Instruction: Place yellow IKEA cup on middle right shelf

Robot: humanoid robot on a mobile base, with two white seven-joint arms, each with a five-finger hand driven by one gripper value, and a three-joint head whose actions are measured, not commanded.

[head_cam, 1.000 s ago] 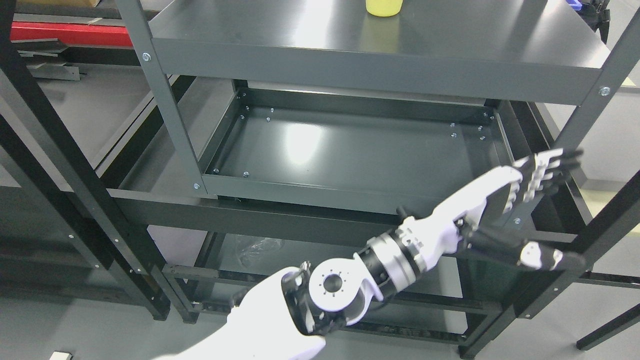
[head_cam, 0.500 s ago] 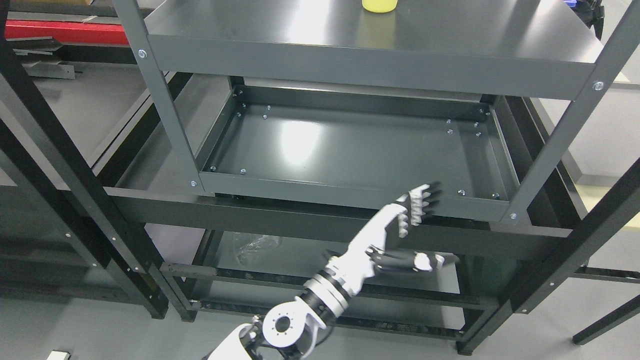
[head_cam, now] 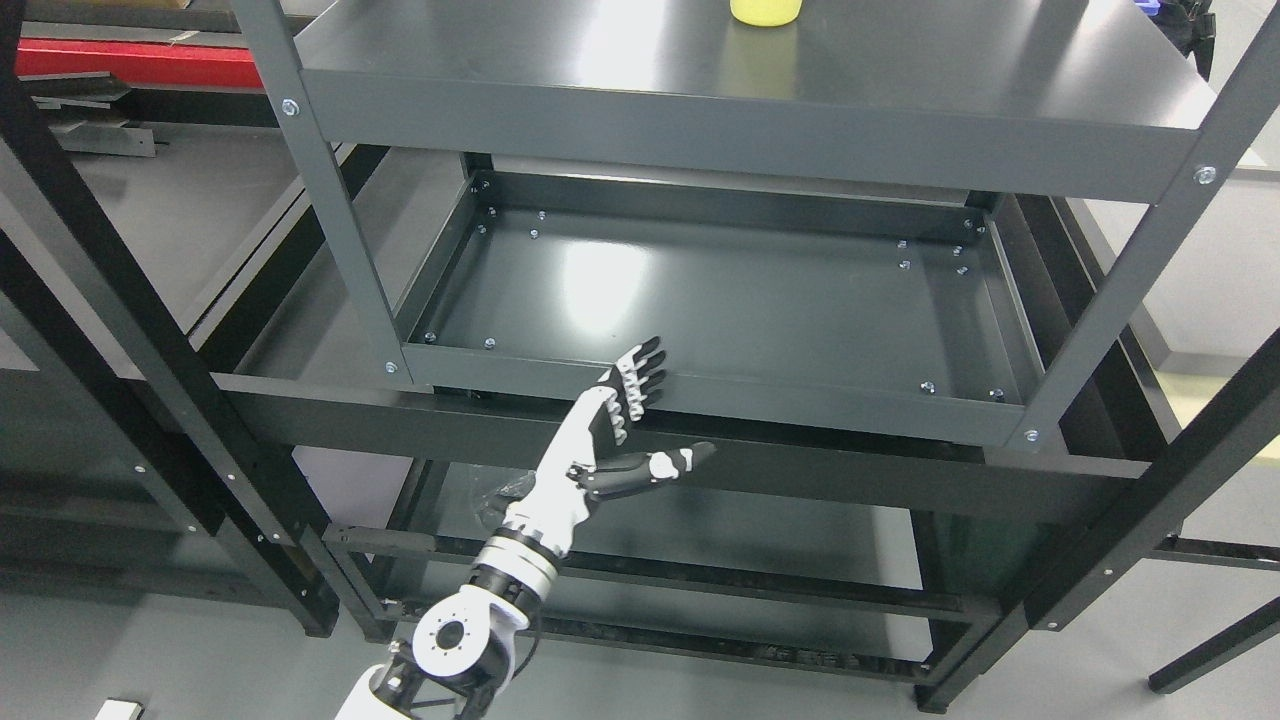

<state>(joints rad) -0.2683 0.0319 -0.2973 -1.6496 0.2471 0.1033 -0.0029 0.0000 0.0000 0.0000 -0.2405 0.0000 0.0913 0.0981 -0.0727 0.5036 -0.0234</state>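
**Operator:** Looking down from the head camera, I see one arm only, the left hand (head_cam: 610, 425), whose arm rises from the bottom edge left of the middle. Its fingers (head_cam: 638, 375) are spread straight and hold nothing; the thumb (head_cam: 665, 463) sticks out to the side, apart from the rest.

**Colleague:** And the cup?

**Operator:** My yellow cup (head_cam: 765, 11) stands far above the fingertips and a little to their right, on the top shelf (head_cam: 900, 60) of the grey rack, well apart from the hand. Only its lower part shows; the picture's upper edge cuts off the rest.

**Colleague:** What lies nearest the fingers?

**Operator:** Just past the fingertips runs the front lip (head_cam: 800, 405) of the middle shelf (head_cam: 720, 290), a shallow grey tray with bolt heads near its corners. From here the fingertips overlap that lip; I cannot tell whether they touch it. Below the thumb a dark crossbar (head_cam: 850, 470) passes, and lower, beside the wrist, some crumpled clear plastic (head_cam: 500, 495) lies on the bottom shelf.

**Colleague:** To the hand's left?

**Operator:** A grey upright post (head_cam: 330, 200), and beyond it a black frame (head_cam: 120, 300).
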